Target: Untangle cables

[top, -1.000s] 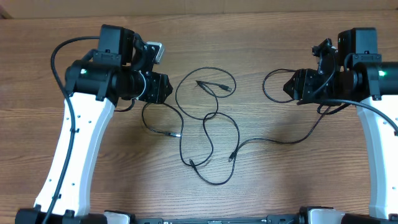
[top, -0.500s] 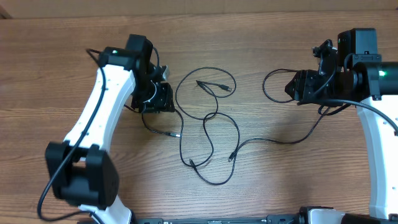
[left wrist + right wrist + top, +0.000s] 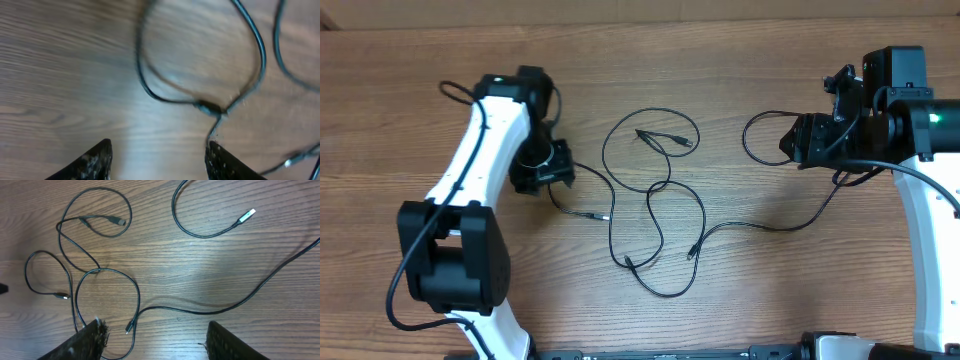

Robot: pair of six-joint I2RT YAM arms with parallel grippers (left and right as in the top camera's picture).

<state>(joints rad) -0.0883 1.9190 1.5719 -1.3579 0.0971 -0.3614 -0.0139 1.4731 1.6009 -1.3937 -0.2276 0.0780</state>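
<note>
Several thin black cables (image 3: 652, 190) lie in overlapping loops at the middle of the wooden table. One plug end (image 3: 603, 214) points right, just below my left gripper (image 3: 563, 172). In the left wrist view that gripper (image 3: 159, 150) is open above bare wood, and a cable loop (image 3: 200, 104) runs down behind its right fingertip (image 3: 216, 150), on the table well below. My right gripper (image 3: 786, 138) hovers at the right, beside another cable loop (image 3: 750, 140). The right wrist view shows the right gripper (image 3: 156, 330) open, a silver-tipped plug (image 3: 246, 216) far ahead, and a cable (image 3: 215, 312) crossing between the fingers below.
The left arm (image 3: 480, 160) stretches over the table's left side, with its base (image 3: 450, 270) near the front edge. A thicker black cable (image 3: 932, 185) trails along the right arm. Bare wood lies along the back edge and at the front centre.
The left arm has swung round and its gripper has moved down and left, toward the left cable loop. Its jaws have widened slightly. The right arm and the cables have not moved.
</note>
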